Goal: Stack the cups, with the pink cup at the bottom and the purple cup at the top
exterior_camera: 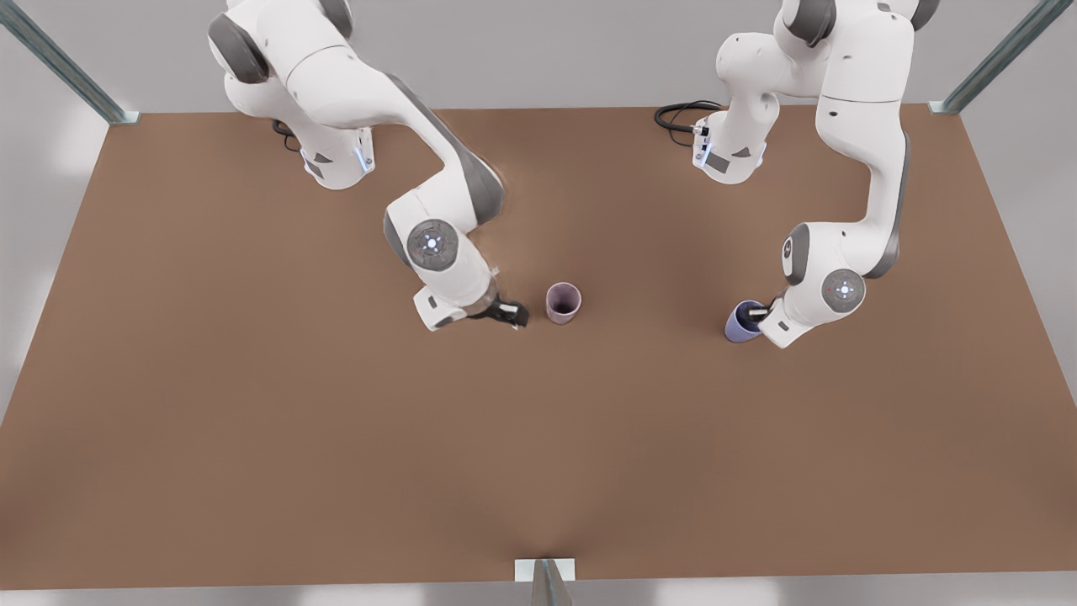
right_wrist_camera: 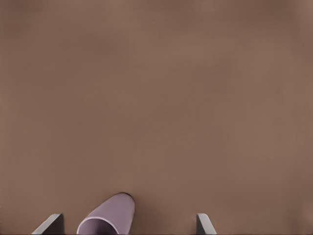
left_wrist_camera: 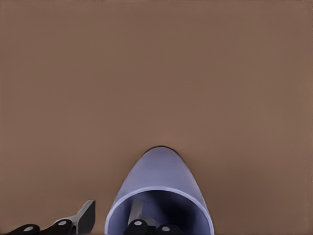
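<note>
You have a plain brown counter (exterior_camera: 252,404) carrying two cups and both arm bases. The pink cup (exterior_camera: 563,302) stands upright near the middle. The purple cup (exterior_camera: 742,322) is well apart from it toward the front view's right; whether its base rests on the surface you cannot tell. A black cable (exterior_camera: 677,115) lies coiled by the far edge beside one arm base.
</note>
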